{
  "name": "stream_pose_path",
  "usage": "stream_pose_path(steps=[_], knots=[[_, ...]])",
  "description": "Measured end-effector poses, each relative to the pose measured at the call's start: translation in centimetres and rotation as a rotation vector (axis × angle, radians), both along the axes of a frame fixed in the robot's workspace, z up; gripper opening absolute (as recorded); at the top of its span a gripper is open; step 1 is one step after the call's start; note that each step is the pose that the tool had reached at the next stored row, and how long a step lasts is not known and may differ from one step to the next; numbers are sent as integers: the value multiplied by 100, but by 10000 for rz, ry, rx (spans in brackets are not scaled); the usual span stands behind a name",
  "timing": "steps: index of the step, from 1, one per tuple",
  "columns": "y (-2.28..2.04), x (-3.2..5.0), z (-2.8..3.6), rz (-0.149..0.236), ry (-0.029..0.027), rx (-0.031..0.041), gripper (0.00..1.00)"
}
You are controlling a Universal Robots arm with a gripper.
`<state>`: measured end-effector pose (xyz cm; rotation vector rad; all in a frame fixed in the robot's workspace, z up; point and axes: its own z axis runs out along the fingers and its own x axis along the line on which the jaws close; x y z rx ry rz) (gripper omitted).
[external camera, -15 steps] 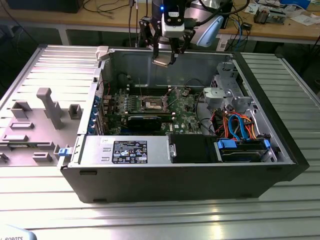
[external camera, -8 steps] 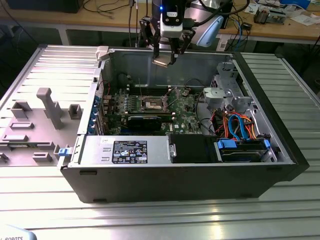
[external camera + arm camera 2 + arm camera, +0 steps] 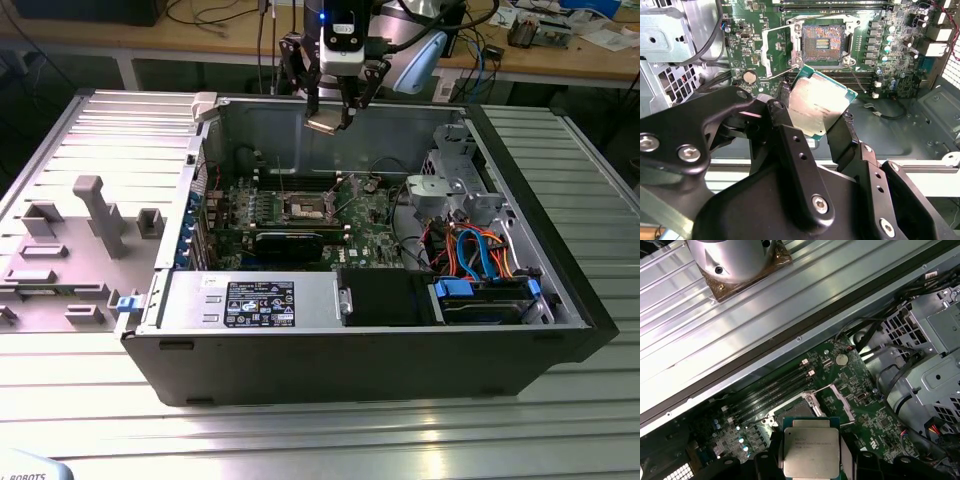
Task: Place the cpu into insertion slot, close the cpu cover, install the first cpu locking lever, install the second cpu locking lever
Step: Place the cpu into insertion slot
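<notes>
Cpu [image 3: 820, 107], a single chip, is clamped by its edges between the two black fingers [image 3: 842, 135] of the gripper [image 3: 816, 112], tilted in the air. The second wrist view shows the one insertion slot [image 3: 823, 42] bare, its contacts exposed. The exterior view shows the chip raised over the open computer case [image 3: 350, 360], well apart from the slot.

The cpu [image 3: 817, 105], a flat square chip with a dull silver-grey top and a green edge, is hanging well above the green circuit board [image 3: 742, 52], top facing away from it, with the gripper [image 3: 815, 112] pinching its opposite edges. The insertion slot [image 3: 823, 42], dark-centred and silver-rimmed, is sitting bare in the board. The cpu cover [image 3: 842, 402], a thin silver frame, is standing swung up off the board.
</notes>
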<state>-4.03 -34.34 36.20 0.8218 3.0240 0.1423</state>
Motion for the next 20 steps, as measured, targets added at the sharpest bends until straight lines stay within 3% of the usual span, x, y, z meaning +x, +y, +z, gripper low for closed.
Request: stream_pose_path(steps=[17, 19, 20], knots=[[0, -3, -6, -220, 1, -1, 54], [0, -4, -9, -359, 0, 0, 54], [0, -4, -13, -606, 0, 0, 54]])
